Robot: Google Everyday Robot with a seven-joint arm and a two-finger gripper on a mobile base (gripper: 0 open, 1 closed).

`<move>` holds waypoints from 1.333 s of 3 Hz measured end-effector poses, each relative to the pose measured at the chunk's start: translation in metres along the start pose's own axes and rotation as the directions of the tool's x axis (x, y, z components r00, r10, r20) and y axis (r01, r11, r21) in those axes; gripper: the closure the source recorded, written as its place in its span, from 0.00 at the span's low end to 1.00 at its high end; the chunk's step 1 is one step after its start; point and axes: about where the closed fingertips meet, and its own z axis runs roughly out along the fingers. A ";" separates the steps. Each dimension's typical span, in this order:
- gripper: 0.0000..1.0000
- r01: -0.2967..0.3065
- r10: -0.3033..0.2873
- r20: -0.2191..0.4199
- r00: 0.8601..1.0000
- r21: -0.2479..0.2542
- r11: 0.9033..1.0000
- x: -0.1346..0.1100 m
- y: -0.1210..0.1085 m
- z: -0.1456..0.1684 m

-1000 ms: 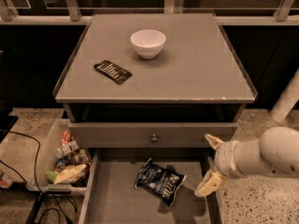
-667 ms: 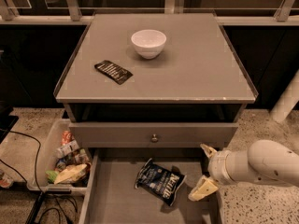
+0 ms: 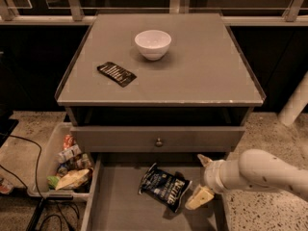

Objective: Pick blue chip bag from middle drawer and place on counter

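Note:
The blue chip bag [image 3: 163, 186], dark blue with white lettering, lies on the floor of the open middle drawer [image 3: 120, 206] below the cabinet. My gripper [image 3: 201, 178] is open, just right of the bag at drawer height, one cream finger [image 3: 199, 197] low beside the bag's right end, the other higher near the drawer front. It holds nothing. The white arm comes in from the right. The counter [image 3: 202, 76] is the broad grey cabinet top above.
A white bowl [image 3: 153, 44] and a flat black packet [image 3: 116, 74] sit on the counter. A shut grey drawer front with a round knob [image 3: 158, 142] is above the open drawer. A tray of snack packets [image 3: 67, 165] stands on the floor at left, cables near it.
My gripper and arm have moved down and slightly left, closer to the chip bag's right end. The bag has not moved.

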 end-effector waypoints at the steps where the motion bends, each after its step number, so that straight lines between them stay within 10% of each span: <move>1: 0.00 -0.025 0.025 0.009 1.000 -0.032 0.999 0.016 0.005 0.054; 4: 0.00 -0.094 0.104 0.119 0.987 -0.085 0.992 0.038 0.027 0.184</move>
